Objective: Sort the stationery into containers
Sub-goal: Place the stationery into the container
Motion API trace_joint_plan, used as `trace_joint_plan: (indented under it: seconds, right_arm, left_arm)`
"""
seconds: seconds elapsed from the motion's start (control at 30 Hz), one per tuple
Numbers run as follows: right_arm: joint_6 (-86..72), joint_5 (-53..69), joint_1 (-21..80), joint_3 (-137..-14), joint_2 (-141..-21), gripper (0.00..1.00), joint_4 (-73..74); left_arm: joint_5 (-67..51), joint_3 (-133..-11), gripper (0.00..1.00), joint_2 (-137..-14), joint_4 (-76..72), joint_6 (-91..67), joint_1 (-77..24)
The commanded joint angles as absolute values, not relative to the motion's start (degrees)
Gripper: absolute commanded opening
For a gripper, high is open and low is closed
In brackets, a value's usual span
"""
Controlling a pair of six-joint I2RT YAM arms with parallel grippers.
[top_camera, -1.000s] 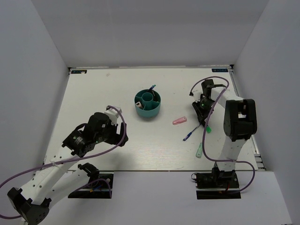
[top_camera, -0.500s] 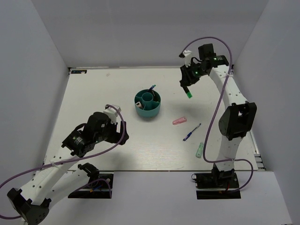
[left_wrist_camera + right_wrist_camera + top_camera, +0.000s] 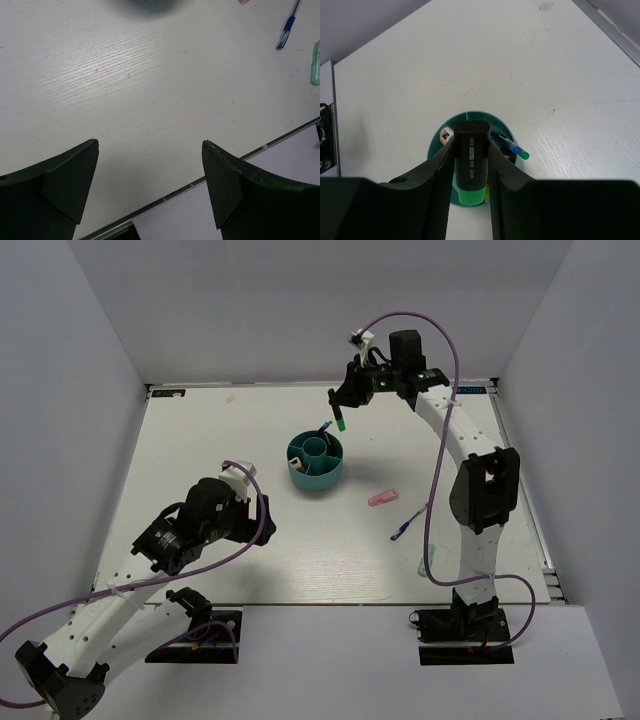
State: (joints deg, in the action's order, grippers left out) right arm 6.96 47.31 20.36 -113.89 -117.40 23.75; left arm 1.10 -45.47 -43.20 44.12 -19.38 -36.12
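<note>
White wood-grain desk (image 3: 200,440) inside grey walls carries the round teal plastic organiser (image 3: 316,462) near its middle. The right fingers (image 3: 435,185) are clenched on the black-bodied marker with a green end (image 3: 471,160), which hangs high above the organiser, its long axis almost upright, green end down. In the wrist view the teal rim shows just behind it, so the target lies straight below. I judge that the coming move is a plain descent into a compartment, near the thin blue pen (image 3: 512,146) already standing there. The left fingers (image 3: 70,182) are spread wide, holding nothing, well above the near-left desk. Half a second ago the right arm carried the marker over bare desk, to the right of the organiser.
</note>
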Motion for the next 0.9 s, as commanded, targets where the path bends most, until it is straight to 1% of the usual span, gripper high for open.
trace_joint_plan:
  seconds: [0.0, 0.1, 0.17, 0.6, 0.87]
  right_arm:
    - [-2.2, 51.1, 20.8, -109.1, -117.7, 0.00, 7.3]
    - [-5.3, 54.3, 20.9, -105.2, -119.1, 0.00, -1.7]
    - [-6.8, 55.1, 20.7, -103.4, -120.0, 0.00, -4.9]
    - [3.6, 51.9, 21.1, -100.7, -122.7, 0.00, -2.5]
    - [8.0, 52.9, 21.0, -97.1, -124.0, 0.00, -4.3]
  left_arm:
    - [2.1, -47.2, 0.94, -43.2, 42.7, -19.8, -35.7]
    - [2.2, -46.8, 0.94, -43.5, 42.3, -19.9, -35.9]
    - [2.0, -46.5, 0.94, -43.7, 42.0, -19.8, -35.9]
    - [1.5, -44.0, 0.94, -44.7, 40.2, -19.8, -35.9]
    - [1.5, -43.4, 0.94, -43.9, 40.4, -19.9, -35.9]
